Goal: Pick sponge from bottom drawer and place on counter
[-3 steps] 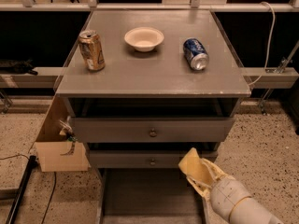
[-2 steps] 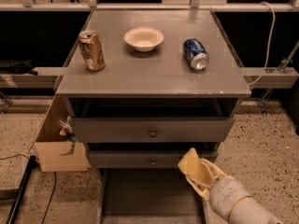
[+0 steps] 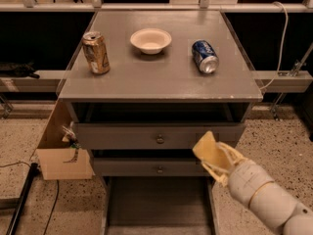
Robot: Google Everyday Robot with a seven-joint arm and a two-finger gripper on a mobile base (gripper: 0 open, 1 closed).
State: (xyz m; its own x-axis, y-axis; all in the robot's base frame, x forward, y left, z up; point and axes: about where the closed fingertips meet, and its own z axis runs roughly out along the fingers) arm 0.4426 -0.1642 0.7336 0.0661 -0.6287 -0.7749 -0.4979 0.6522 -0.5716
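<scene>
My gripper [image 3: 213,156] is at the lower right, in front of the cabinet's right side, level with the two knobbed drawers. It is shut on the pale yellow sponge [image 3: 206,149], which it holds in the air above the right edge of the bottom drawer [image 3: 156,204]. The bottom drawer is pulled out, and the part of its dark floor that shows is bare. The grey counter [image 3: 161,72] lies above and behind the gripper.
On the counter stand a gold can [image 3: 96,52] at the left, a white bowl [image 3: 150,40] at the back middle and a blue can [image 3: 205,56] lying on its side at the right. A cardboard box [image 3: 61,148] sits on the floor left of the cabinet.
The gripper with the sponge has risen slightly. Nothing else has moved.
</scene>
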